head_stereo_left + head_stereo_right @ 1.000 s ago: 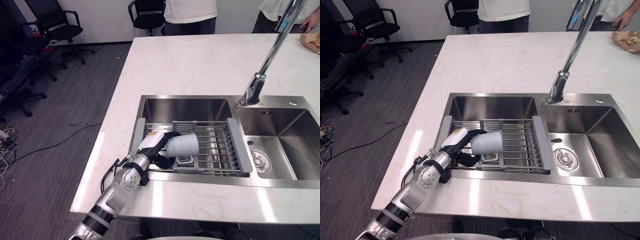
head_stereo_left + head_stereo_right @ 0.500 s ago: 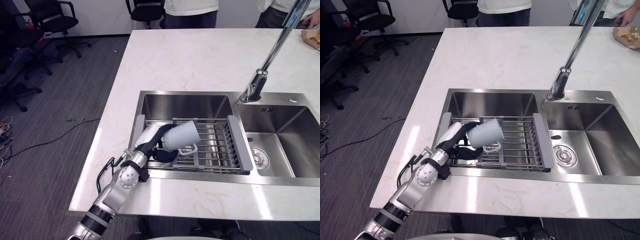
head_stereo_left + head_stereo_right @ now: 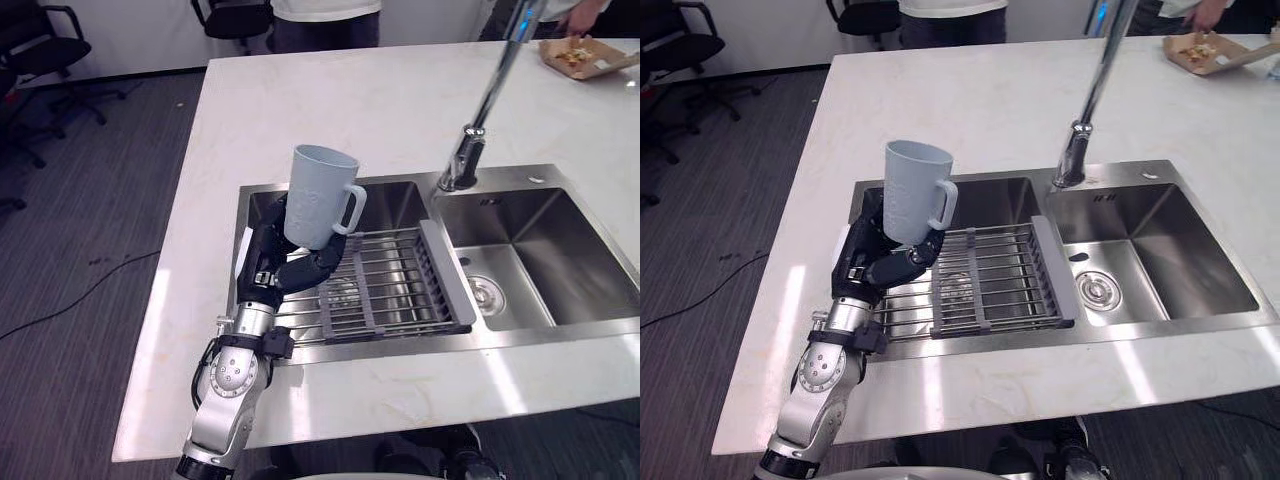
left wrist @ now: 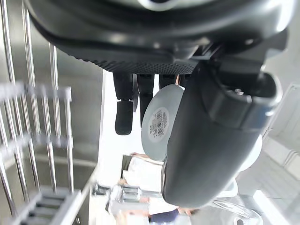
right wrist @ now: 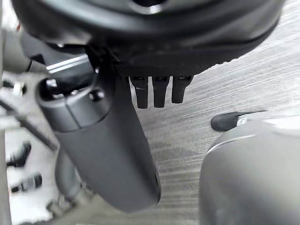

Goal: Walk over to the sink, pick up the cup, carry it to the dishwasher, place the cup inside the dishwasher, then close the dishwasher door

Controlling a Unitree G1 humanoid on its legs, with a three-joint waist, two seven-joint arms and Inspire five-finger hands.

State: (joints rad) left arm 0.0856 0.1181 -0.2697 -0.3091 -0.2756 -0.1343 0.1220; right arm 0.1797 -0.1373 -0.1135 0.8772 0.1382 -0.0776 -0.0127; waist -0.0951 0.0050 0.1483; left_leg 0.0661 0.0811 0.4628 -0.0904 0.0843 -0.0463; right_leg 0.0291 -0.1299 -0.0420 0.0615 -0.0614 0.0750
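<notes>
Left eye view: cup (image 3: 318,196) upright in the air above the drying rack (image 3: 395,290) in the sink (image 3: 545,255), handle toward the faucet (image 3: 468,150). Left hand (image 3: 287,262) is curled round its base. Right hand (image 5: 140,28) hangs over the floor (image 5: 243,79), fingers relaxed.
</notes>
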